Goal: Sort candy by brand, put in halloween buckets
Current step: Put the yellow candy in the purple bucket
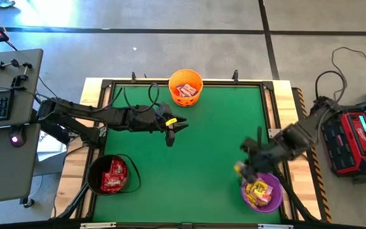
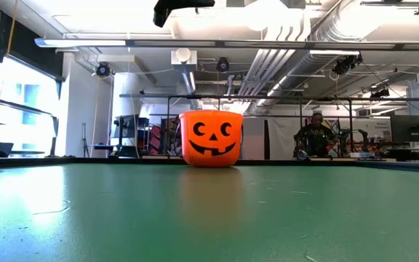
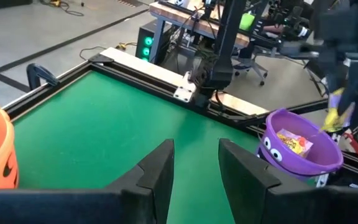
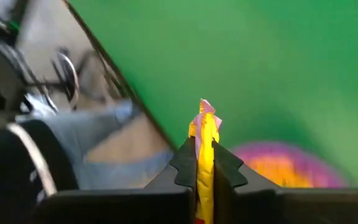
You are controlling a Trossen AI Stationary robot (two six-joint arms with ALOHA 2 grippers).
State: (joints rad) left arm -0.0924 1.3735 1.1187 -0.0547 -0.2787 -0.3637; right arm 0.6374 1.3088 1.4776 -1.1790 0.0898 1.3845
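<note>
Yellow candy (image 4: 205, 155) sits clamped in your right hand (image 4: 205, 167), beside the purple bucket (image 1: 264, 193) at the near right, apparently for dropping in. Your left hand (image 3: 194, 171), fingers apart and empty, hangs near the orange bucket (image 1: 185, 87).

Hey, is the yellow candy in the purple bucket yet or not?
Not yet. The right gripper pinches the yellow candy beside the purple bucket.

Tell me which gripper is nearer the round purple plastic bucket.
Right. The right gripper hovers at the purple bucket's rim, pinching a yellow packet; the left gripper is far off, mid-table.
</note>
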